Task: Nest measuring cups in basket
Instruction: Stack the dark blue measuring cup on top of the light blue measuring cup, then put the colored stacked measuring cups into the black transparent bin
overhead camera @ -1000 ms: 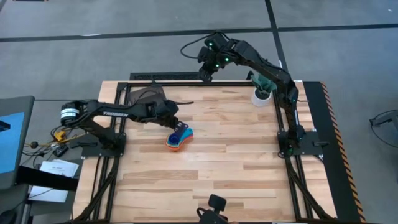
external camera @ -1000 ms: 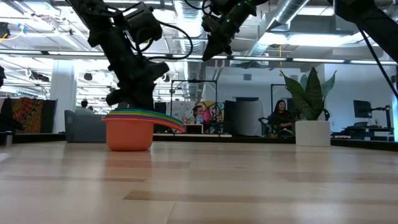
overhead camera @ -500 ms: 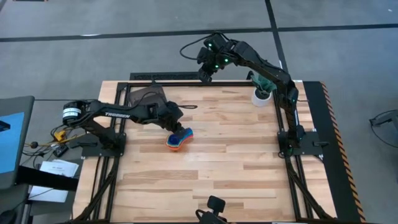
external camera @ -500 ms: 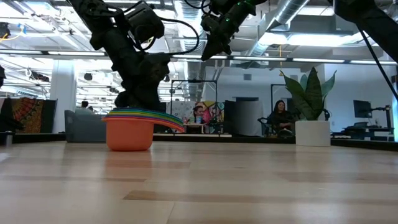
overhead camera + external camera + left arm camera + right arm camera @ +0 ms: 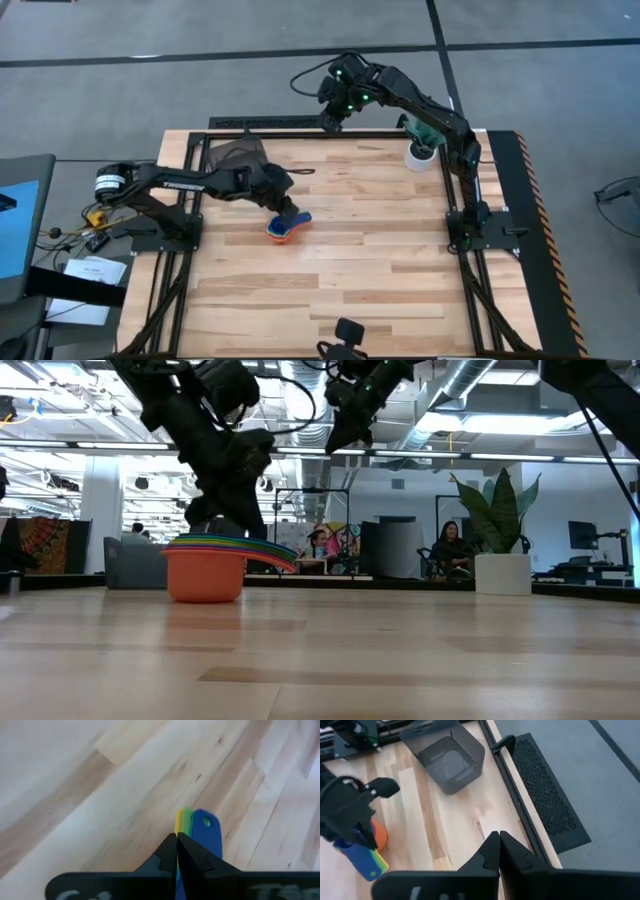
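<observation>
Left gripper point(image 5: 283, 208) is reaching down onto the stack of measuring cups point(image 5: 288, 228) near the middle of the wooden table point(image 5: 360, 270), its two dark fingers point(image 5: 170, 855) pressed together with no gap showing. In the left wrist view the fingertips are sitting directly over the fanned flat handles point(image 5: 200, 827), of which yellow, green and blue edges are showing; whether the fingers are pinching a handle or only touching the stack cannot be told, because the gripper body is hiding the contact point. In the high view the arm is covering part of the stack, leaving the orange bowl, the blue inner cup, coloured rims and a blue handle visible. In the low view the nested cups point(image 5: 205, 565) are standing upright on the table beneath this gripper, the orange bowl outermost and thin rainbow-coloured rims layered at its top; the inner cups cannot be counted.

The basket point(image 5: 235, 157) is sitting behind the left arm, partly hidden by it in the high view. The right wrist view is showing it clearly: a dark grey, smooth-walled rectangular bin point(image 5: 445, 757) with rounded corners, with nothing visible inside.

Right gripper point(image 5: 329, 122) is hanging high above the far edge of the table, well apart from the cups, its fingers point(image 5: 492, 850) closed against each other and holding nothing. Beside that arm a white plant pot point(image 5: 421, 152) is standing near the far right corner.
</observation>
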`<control>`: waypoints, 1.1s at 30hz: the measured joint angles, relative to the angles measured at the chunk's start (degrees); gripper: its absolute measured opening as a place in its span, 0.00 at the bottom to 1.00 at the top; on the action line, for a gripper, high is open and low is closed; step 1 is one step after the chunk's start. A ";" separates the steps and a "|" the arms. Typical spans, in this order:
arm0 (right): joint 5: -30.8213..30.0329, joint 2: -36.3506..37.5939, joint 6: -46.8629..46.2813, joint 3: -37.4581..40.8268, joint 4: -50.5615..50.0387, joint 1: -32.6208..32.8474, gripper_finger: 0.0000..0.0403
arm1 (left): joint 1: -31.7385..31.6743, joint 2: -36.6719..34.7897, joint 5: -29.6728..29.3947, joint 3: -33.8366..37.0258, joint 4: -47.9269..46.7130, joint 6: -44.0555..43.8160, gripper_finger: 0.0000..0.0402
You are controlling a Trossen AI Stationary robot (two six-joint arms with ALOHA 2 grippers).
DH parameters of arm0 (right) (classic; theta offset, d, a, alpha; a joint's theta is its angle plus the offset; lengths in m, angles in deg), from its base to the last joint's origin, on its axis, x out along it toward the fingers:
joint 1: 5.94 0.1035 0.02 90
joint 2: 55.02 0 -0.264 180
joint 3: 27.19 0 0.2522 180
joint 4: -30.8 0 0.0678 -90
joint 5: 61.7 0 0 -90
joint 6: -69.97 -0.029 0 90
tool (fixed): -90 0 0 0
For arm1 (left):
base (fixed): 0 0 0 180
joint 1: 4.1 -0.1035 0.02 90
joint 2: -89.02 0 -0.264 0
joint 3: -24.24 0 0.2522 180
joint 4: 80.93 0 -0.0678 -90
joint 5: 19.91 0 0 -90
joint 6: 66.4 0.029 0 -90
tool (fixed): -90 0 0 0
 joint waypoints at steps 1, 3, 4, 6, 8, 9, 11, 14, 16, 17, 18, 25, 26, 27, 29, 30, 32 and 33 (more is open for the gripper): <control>0.40 0.45 0.23 0.00 -0.14 0.20 0.05 | -0.05 -0.92 -0.81 0.00 -0.30 -0.37 0.00; 2.29 1.52 1.23 0.00 -2.31 0.21 0.07 | -0.07 -3.27 -2.67 0.00 -1.25 -0.77 0.00; 3.35 1.98 1.42 -0.03 -2.81 0.52 0.08 | -0.07 -4.46 -3.83 0.00 -1.83 -0.88 0.00; 6.26 2.56 1.76 -0.09 -4.39 1.11 0.10 | -0.05 -7.67 -6.68 0.04 -5.34 -1.09 0.00; 8.38 2.62 3.18 -0.09 -5.65 2.18 0.11 | -0.07 -10.73 -9.34 0.02 -7.26 -1.25 0.00; 8.63 2.56 3.90 -0.08 -6.13 2.89 0.12 | -0.07 -12.34 -10.89 0.02 -9.48 -1.50 0.00; 8.66 2.52 5.21 1.05 -6.51 4.42 0.15 | -0.07 -15.09 -13.29 0.02 -12.10 -1.54 0.00; 8.58 1.34 6.15 3.15 -5.11 7.14 0.21 | -0.07 -19.30 -18.01 0.02 -16.29 -0.88 0.01; 8.54 1.15 7.34 4.39 -4.77 9.06 0.27 | -0.07 -21.92 -20.34 0.02 -18.59 -0.68 0.03; 8.58 1.44 7.79 5.30 -2.80 9.99 0.31 | -0.07 -23.47 -21.28 0.02 -20.50 -0.79 0.05; 8.52 1.69 7.84 6.24 -0.83 11.05 0.35 | -0.07 -24.69 -22.51 0.02 -21.81 -0.98 0.07; 6.29 -0.17 5.91 6.56 5.10 16.76 0.73 | -0.07 -31.31 -25.78 0.00 -31.74 -1.80 0.29; 5.28 -0.62 5.93 6.80 5.00 17.30 0.79 | -0.09 -31.71 -25.63 0.00 -32.31 -1.67 0.32; 4.74 -1.38 5.91 7.02 4.11 17.83 0.84 | -0.09 -31.93 -25.55 0.01 -33.33 -1.42 0.34; 3.73 -3.87 5.87 6.68 6.66 19.61 0.94 | -0.09 -32.06 -25.57 0.01 -36.23 -1.08 0.39; 3.58 -4.53 5.83 6.81 6.54 20.02 0.96 | -0.09 -32.00 -25.56 0.02 -36.96 -1.10 0.41; 3.74 -6.38 5.88 6.90 3.71 21.36 0.97 | -0.08 -31.99 -25.59 0.02 -38.86 -1.29 0.44; 4.00 -7.51 6.16 6.65 5.29 22.04 0.96 | -0.09 -31.93 -25.64 0.20 -39.26 -1.29 0.45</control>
